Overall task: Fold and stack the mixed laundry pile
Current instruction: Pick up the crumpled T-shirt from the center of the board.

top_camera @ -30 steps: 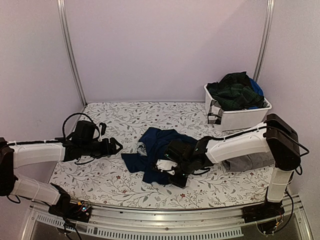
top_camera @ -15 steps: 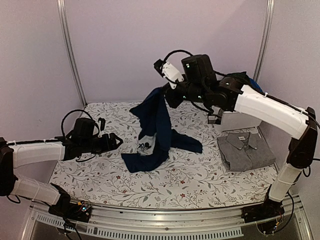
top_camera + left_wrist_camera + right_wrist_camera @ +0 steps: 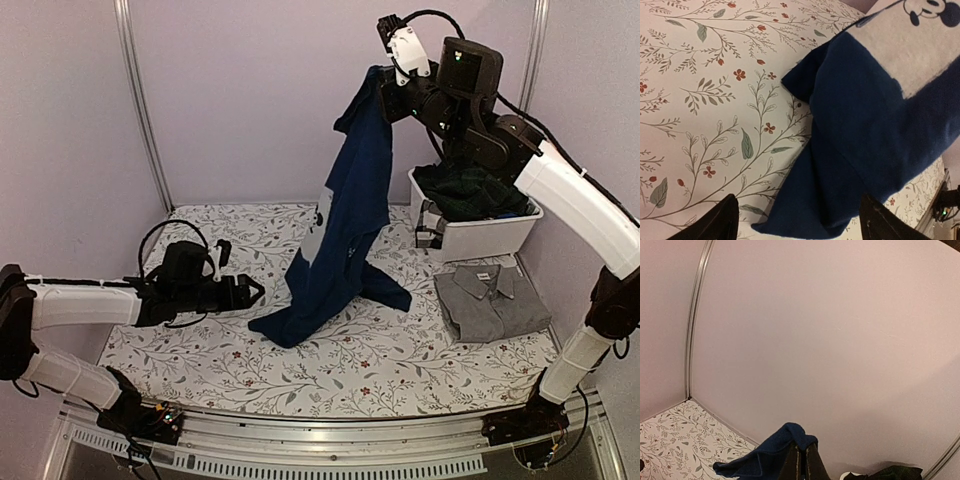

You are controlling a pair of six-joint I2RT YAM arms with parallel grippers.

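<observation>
The navy blue garment (image 3: 352,220) hangs full length from my right gripper (image 3: 385,88), which is shut on its top edge high above the table's far side. Its lower end rests crumpled on the floral cloth (image 3: 200,360). In the right wrist view the shut gripper (image 3: 802,460) pinches a navy fold (image 3: 767,455). My left gripper (image 3: 255,293) stands open, low over the table, just left of the garment's bottom. In the left wrist view the navy hem (image 3: 860,140) lies between the open fingertips (image 3: 722,222), untouched; a white printed panel (image 3: 900,45) shows above. A grey collared shirt (image 3: 490,300) lies folded at right.
A white plastic bin (image 3: 480,238) at the back right holds a dark green plaid garment (image 3: 468,185) and some blue cloth. The right arm reaches up over the bin. Metal posts (image 3: 140,110) and pink walls enclose the table.
My right gripper has risen from the table to high at the back, lifting the navy garment until it hangs. The left gripper has edged right toward the garment's bottom.
</observation>
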